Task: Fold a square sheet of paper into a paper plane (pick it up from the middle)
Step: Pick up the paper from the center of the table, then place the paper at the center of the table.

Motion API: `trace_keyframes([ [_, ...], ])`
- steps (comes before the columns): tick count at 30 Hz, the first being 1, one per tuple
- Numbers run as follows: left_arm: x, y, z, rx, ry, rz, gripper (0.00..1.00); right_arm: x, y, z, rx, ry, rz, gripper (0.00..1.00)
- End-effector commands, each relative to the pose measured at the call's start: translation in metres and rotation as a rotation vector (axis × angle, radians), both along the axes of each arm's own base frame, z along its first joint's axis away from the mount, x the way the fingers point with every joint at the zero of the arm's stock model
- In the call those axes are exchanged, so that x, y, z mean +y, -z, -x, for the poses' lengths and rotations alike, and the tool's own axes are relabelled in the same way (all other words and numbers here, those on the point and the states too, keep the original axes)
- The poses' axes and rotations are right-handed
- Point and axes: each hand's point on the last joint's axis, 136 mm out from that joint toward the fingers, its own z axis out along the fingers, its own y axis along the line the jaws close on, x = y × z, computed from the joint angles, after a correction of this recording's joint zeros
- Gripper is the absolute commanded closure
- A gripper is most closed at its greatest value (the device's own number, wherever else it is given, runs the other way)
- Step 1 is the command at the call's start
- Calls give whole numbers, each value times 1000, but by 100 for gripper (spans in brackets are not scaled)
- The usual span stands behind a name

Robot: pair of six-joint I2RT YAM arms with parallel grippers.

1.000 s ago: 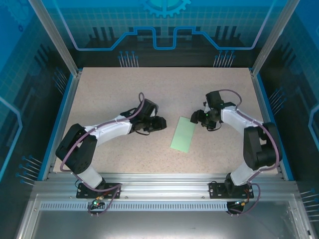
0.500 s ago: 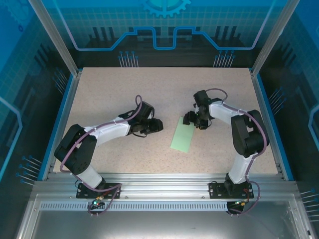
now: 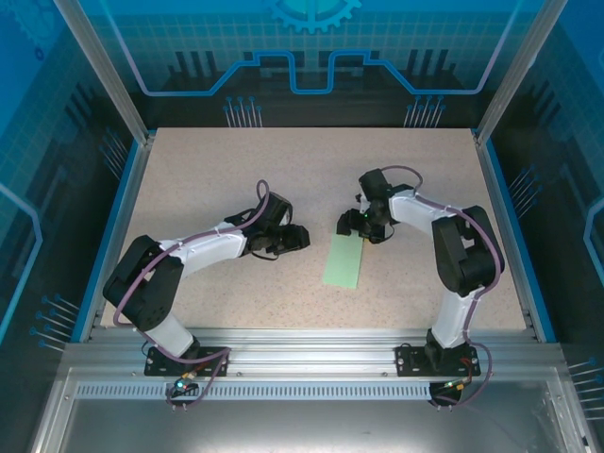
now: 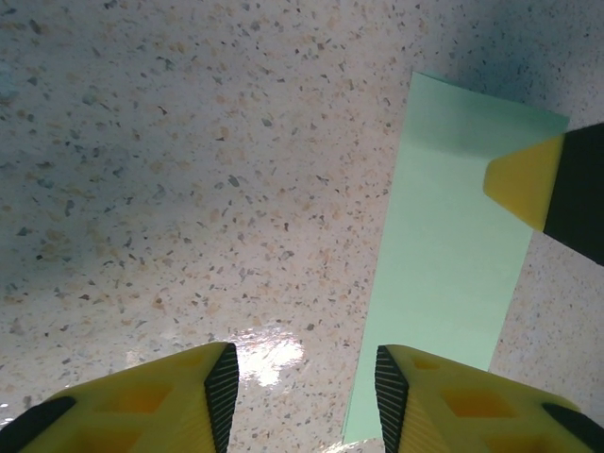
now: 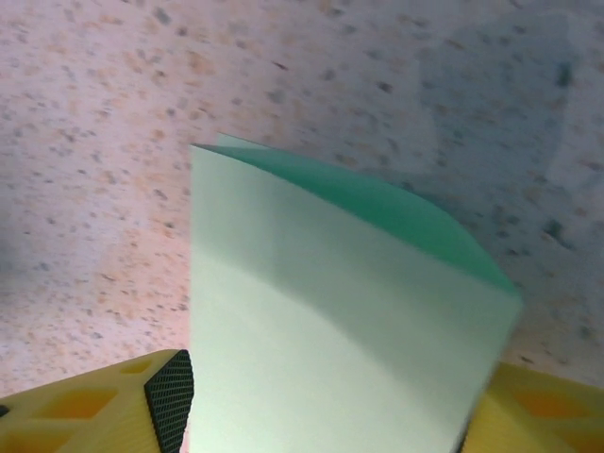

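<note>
Slippage is the chief risk. The thin pale mint-green sheet of paper [image 3: 343, 261], folded to a long narrow strip, lies loose on the speckled beige worktop [image 3: 208, 179] between the two arms. The right jaws stand open at its far end, one finger on each side of the strip. In the right wrist view the upper layer lifts off the lower, with a darker, shaded green wedge showing under it. If those jaws press or close off-centre, I judge they could catch one layer alone, skew the edges apart and set a crooked crease. The left jaws are open too, with bare worktop between them, just beside the strip's left long edge. One of their fingers overlaps the strip's near corner in the left wrist view, though I cannot tell whether it touches. A sideways nudge from there could slide, turn or buckle so light a strip. Both sets of jaws are near each other, so a clash over the paper is possible as well. Containers play no part: the paper rests directly on the worktop.
</note>
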Motion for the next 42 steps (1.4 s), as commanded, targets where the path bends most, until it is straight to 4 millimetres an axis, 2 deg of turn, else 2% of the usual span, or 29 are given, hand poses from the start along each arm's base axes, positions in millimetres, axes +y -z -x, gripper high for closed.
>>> trace_keyframes([
  [1, -7, 2, 5, 23, 13, 48, 53, 21, -3, -4, -6, -75, -66, 32],
  [3, -9, 4, 6, 33, 15, 60, 53, 23, -4, -6, -5, -91, -72, 34],
  [8, -11, 4, 7, 41, 19, 69, 53, 32, -15, -6, -20, -129, -129, 49],
  [17, -7, -1, 7, 24, 10, 66, 54, 24, -37, 8, -59, -149, -173, 72],
  [25, -4, -10, 6, 2, -4, 58, 55, 32, -64, 19, -100, -184, -246, 96],
  [29, 3, -17, 7, -15, -21, 44, 55, 43, -85, 23, -125, -207, -326, 96],
  [34, 21, -27, 8, -49, -79, 16, 53, 74, -119, 32, -162, -314, -482, 93],
  [38, 32, -36, 8, -74, -114, 22, 50, 86, -113, 28, -139, -337, -529, 92],
  [42, 35, -40, 11, -79, -118, 29, 47, 90, -88, 19, -94, -319, -520, 91],
])
